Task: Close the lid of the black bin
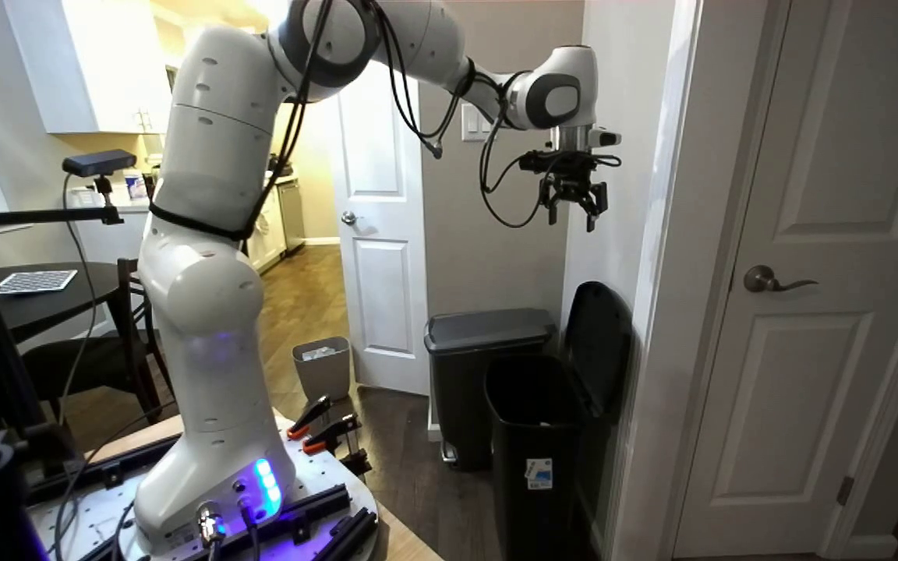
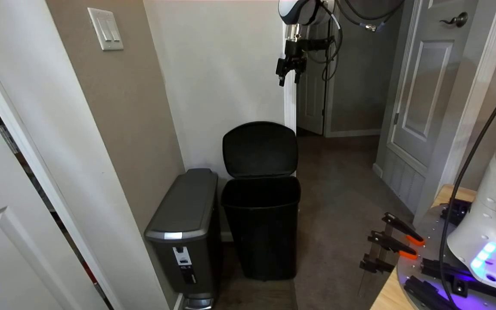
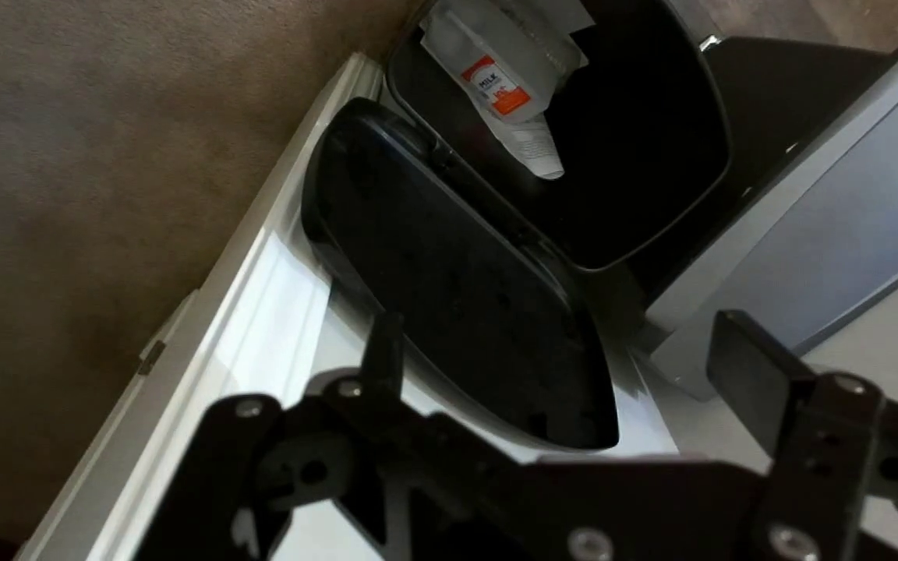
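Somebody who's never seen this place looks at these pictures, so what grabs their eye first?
Probably the arm, white and towering left of centre in an exterior view, its tool hanging open to the right. Then the black bin, near the middle of an exterior view, its lid raised behind the opening. In the wrist view, an orange-labelled jug shows inside that bin, near the picture's top edge.

The glossy, round-cornered plastic lid (image 3: 457, 288) is black, like the tall rectangular plastic bin (image 2: 261, 241) — whose small oblong label (image 1: 539, 474) is white and blue. Slim black clamps (image 2: 385, 241) at the edge of the pale wooden worktop (image 2: 389, 297) have orange tips (image 2: 408, 255).
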`<action>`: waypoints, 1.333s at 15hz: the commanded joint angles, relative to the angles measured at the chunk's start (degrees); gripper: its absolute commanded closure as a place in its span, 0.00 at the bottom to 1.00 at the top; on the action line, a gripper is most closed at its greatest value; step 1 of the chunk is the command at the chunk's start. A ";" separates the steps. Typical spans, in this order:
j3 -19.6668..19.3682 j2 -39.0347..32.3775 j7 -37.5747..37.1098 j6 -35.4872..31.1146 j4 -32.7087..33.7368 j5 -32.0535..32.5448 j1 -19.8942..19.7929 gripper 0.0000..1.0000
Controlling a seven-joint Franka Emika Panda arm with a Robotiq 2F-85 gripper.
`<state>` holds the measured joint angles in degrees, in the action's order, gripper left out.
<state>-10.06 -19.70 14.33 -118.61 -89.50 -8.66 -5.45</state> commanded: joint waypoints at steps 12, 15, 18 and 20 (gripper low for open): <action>2.60 -2.88 -1.16 -0.22 3.93 3.72 -2.03 0.00; 3.05 -5.90 0.07 -1.39 7.49 6.76 -1.97 0.00; 3.24 -9.31 0.31 -2.92 11.15 10.45 -1.85 0.00; 3.58 -11.64 0.71 -4.16 13.20 11.70 -2.10 0.00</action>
<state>-7.63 -27.78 14.33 -120.92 -80.07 0.57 -6.52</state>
